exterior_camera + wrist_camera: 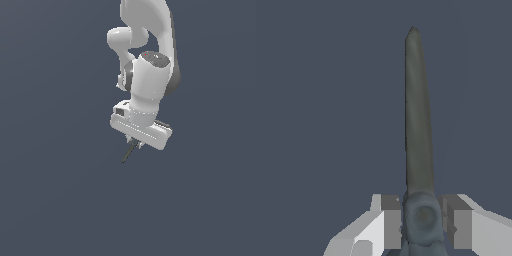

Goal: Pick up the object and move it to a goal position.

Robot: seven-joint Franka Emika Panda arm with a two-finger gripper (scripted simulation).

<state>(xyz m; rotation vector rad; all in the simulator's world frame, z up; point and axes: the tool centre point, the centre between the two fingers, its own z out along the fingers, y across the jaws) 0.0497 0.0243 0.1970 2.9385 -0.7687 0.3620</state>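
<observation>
The object is a pair of scissors; only its long dark blades (418, 110) show, closed together and running away from the pivot (423, 216). My gripper (423, 222) is shut on the scissors at the pivot, one grey pad on each side. In the exterior view the white gripper (136, 143) hangs from the arm with the thin dark blades (128, 154) sticking out below it toward the exterior view's left. The orange ring handles are hidden behind the hand. The scissors are held in the air, off the surface.
The white arm (150, 60) reaches down from the top of the exterior view. Around it there is only a plain dark blue-grey ground (60, 200). No goal marker shows.
</observation>
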